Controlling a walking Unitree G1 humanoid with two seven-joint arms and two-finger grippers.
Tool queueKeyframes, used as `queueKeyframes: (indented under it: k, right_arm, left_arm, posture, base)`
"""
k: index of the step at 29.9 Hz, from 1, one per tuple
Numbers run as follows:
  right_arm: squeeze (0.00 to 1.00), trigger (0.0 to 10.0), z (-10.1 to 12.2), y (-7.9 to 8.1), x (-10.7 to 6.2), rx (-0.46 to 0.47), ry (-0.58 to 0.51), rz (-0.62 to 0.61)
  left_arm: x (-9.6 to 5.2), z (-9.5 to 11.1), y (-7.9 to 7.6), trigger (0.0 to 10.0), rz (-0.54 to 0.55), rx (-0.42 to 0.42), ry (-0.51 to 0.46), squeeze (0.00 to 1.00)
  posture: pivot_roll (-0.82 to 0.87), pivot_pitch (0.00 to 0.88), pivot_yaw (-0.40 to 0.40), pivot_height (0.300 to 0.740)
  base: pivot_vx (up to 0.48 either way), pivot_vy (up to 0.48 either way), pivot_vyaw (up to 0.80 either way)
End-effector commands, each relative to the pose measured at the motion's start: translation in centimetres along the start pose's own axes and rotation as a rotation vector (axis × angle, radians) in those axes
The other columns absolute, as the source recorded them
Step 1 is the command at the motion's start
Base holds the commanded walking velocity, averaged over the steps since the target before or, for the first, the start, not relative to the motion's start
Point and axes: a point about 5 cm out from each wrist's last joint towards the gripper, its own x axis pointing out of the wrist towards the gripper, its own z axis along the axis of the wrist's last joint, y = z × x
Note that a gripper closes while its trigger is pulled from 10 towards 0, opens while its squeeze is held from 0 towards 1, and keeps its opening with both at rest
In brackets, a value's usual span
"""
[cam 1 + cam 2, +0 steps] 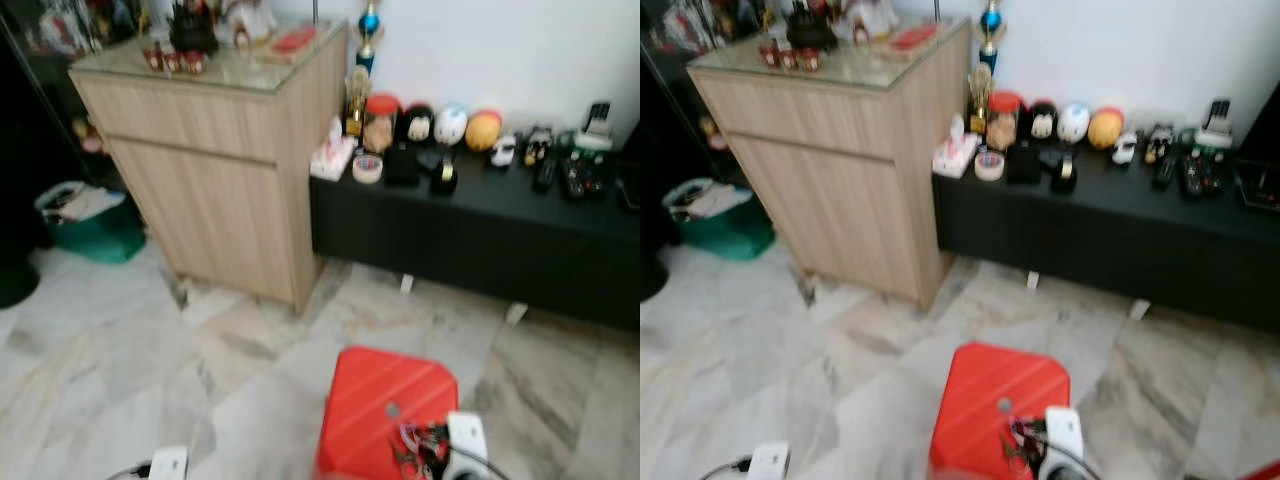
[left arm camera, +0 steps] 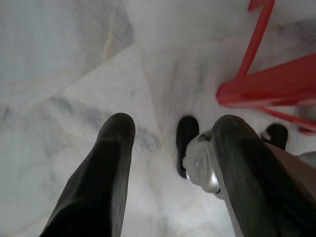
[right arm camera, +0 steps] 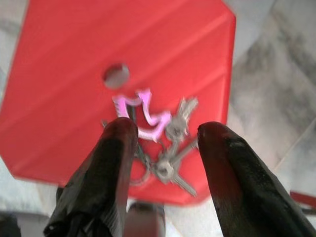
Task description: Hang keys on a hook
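Note:
A bunch of keys on a pink carabiner lies on top of a red plastic stool, near its front edge. My right gripper hovers just above the keys, open, one black finger on each side of the bunch and not touching it. In the left eye view the keys show beside the right arm's white wrist. My left gripper hangs open over the marble floor, left of the stool, with nothing between its fingers.
A light wooden cabinet stands ahead on the left. A low black console with several small ornaments runs along the white wall to its right. A green basin sits at far left. Marble floor lies between.

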Motion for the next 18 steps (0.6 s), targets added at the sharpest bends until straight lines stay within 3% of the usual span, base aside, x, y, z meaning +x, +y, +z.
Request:
queueKeyframes:
  k: [1,10,15,16,18]
  right_arm:
    - [0.0,10.0,-0.3,0.5,0.0,0.016,-0.016,0.004]
    - [0.0,10.0,0.6,0.2,-0.3,-0.002,-0.149,-0.033]
    - [0.0,10.0,0.9,0.1,-0.6,-0.043,-0.232,-0.044]
    - [0.0,10.0,0.9,0.1,-0.6,-0.043,-0.232,-0.044]
    - [0.0,10.0,1.1,0.1,-0.8,-0.051,-0.274,-0.044]
  left_arm:
    - [-0.3,-0.9,0.7,10.0,0.02,-0.028,0.008,0.0]
    - [-0.3,1.4,0.8,10.0,0.033,-0.024,-0.164,0.0]
    - [-0.7,5.1,1.3,10.0,0.029,-0.018,-0.401,0.0]
    - [-0.7,5.1,1.3,10.0,0.029,-0.018,-0.401,0.0]
    - [-1.4,7.3,0.8,10.0,-0.002,0.012,-0.556,0.0]
  posture:
    - [0.08,0.047,-0.002,0.74]
    - [0.08,0.055,-0.005,0.74]
    - [0.08,0.066,0.003,0.74]
    - [0.08,0.066,0.003,0.74]
    - [0.07,0.068,0.007,0.74]
  base:
    - [0.0,0.0,0.0]
    - [0.0,0.0,0.0]
    - [0.0,0.0,0.0]
    - [0.0,0.0,0.0]
    - [0.0,0.0,0.0]
